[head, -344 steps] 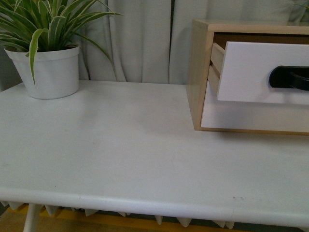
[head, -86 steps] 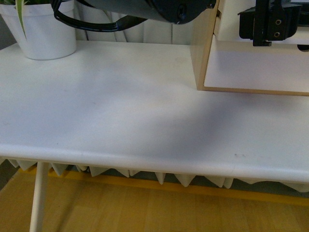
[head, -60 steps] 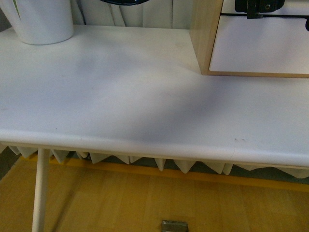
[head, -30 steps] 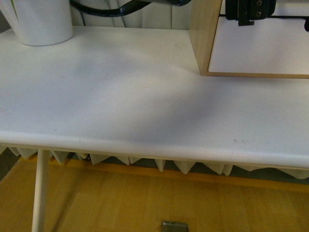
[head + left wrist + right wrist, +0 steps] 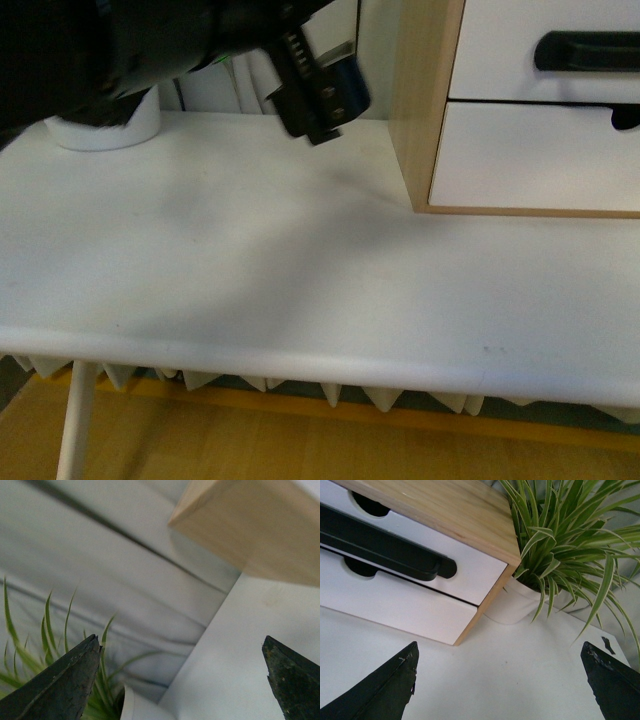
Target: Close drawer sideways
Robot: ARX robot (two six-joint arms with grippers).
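Note:
The drawer point(image 5: 500, 45) has a white front and a long black bar handle point(image 5: 585, 50). It sits in the light-wood cabinet point(image 5: 425, 100) with its front flush. It also shows in the right wrist view point(image 5: 470, 575), with the handle point(image 5: 380, 547) across it. My right gripper point(image 5: 500, 645) is open and empty above the table, off the cabinet's corner. My left gripper point(image 5: 180, 639) is open and empty beside the cabinet's wood corner point(image 5: 250, 525). My left arm point(image 5: 318, 90) shows dark and blurred left of the cabinet.
A white drawer with a curved notch point(image 5: 530, 155) lies under the handled one. A white pot point(image 5: 105, 130) with a striped green plant point(image 5: 560, 545) stands on the white table point(image 5: 300, 280) left of the cabinet. Curtains hang behind.
The drawer stood pulled out at first and is now flush. The black gripper at the drawer front half a second ago is gone from there. The left arm now fills the upper left.

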